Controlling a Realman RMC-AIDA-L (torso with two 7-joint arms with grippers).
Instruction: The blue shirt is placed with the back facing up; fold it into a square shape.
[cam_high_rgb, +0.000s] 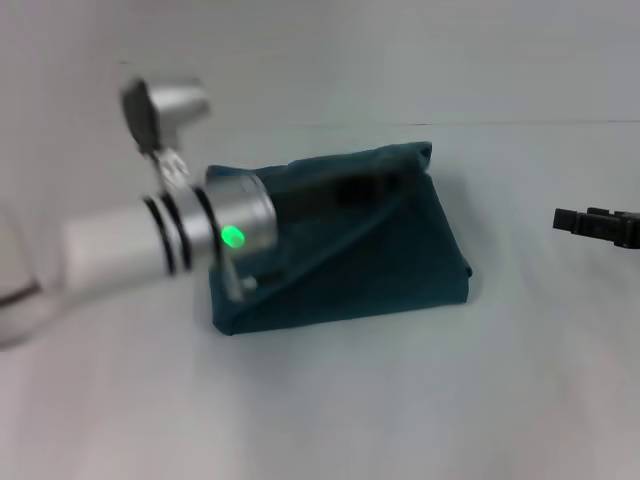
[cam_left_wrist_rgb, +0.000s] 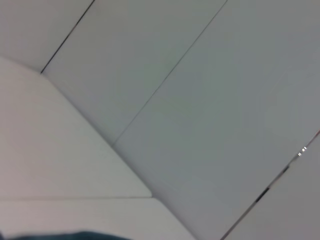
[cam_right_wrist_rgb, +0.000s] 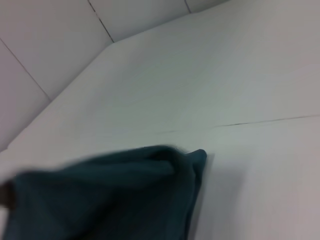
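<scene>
Blue shirt at centre frame on the white table, folded into a compact, roughly square bundle with a diagonal crease. Left gripper raised at upper left, above the bundle's left edge; claw state impossible to tell. Right gripper at the right edge, well apart; claw state unclear too.
</scene>
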